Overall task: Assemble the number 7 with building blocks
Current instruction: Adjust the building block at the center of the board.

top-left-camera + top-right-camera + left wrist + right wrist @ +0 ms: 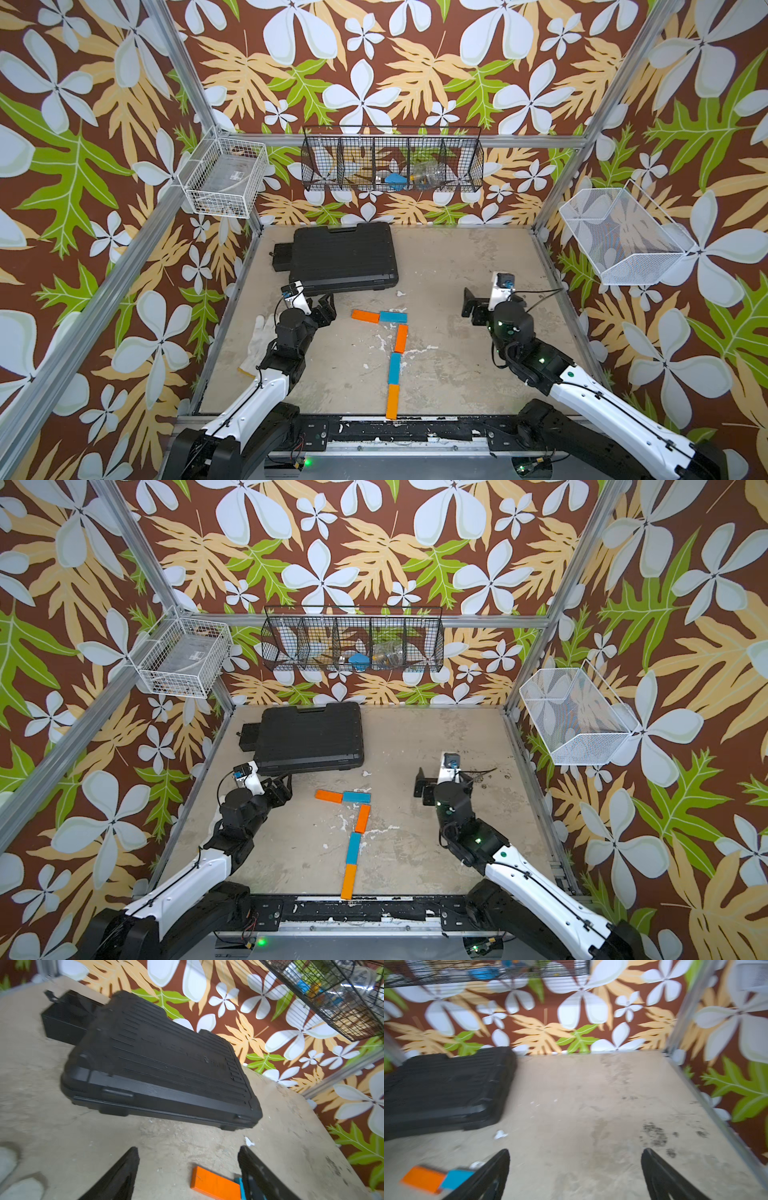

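Stained beige worktop (449,374) bears five flat orange and sky-blue building blocks (392,316) laid mid-surface as the number 7 (395,368), apparently finished, left gripper (188,1148) and right gripper (576,1149) flanking it, jaws apart and empty.

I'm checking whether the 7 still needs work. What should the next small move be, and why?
Probably pull the left gripper and right gripper back a little: both stand open and empty on either side of the figure, and all five building blocks already lie end to end as the number 7, two across, three down.
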